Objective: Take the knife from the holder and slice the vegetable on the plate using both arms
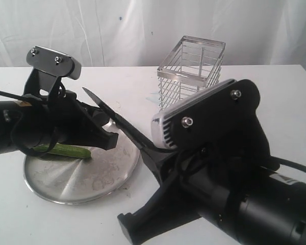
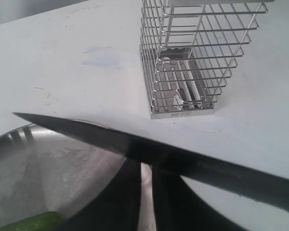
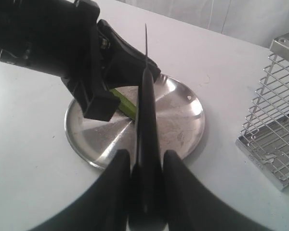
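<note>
White tabletop [image 1: 117, 84], scuffed round steel plate [image 1: 76, 186]

L arm [image 1: 20, 127] + R arm [image 1: 255, 204] matte blk; thin blk cables [image 1: 296, 165]; silver cam housings [image 1: 53, 58] w/ hex screws [image 1: 187, 121]; white label [image 1: 288, 178].

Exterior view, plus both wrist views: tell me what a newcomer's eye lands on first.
The black knife stands out first, clamped in the right gripper with its pointed blade raised over the shiny plate. Beside the blade, the left gripper hovers well above the green vegetable lying on that plate. Beyond the plate, the wire holder stands upright on the white table.
</note>
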`<state>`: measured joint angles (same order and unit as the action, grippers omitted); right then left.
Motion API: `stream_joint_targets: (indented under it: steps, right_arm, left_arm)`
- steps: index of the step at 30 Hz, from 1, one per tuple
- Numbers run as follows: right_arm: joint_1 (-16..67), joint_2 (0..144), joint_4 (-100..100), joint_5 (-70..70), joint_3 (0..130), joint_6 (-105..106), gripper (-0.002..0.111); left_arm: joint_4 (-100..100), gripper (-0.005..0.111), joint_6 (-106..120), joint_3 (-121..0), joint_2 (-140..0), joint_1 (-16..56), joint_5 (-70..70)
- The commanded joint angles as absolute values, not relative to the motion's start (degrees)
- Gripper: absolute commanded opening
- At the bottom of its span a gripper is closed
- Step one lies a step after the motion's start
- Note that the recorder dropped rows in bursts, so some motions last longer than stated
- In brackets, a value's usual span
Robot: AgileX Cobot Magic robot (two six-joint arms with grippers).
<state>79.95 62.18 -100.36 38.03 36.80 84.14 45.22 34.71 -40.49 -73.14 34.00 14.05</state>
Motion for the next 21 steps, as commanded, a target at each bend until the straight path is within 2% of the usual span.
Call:
stream_joint_targets:
  steps: [1, 8, 21]
  right_arm:
    - [80.2, 61.5, -99.9, 42.5, 36.5, 82.0, 0.000]
    - [80.2, 58.9, -99.9, 39.4, 36.5, 82.1, 0.000]
    - [80.2, 58.8, -94.6, 46.6, 36.6, 77.7, 0.000]
  left_arm:
    - [45.2, 0.016, 35.0, -40.8, -72.4, 34.4, 13.4]
    - [45.2, 0.016, 35.0, -40.8, -72.4, 34.4, 13.4]
    - [45.2, 0.016, 35.0, -40.8, -72.4, 34.4, 11.9]
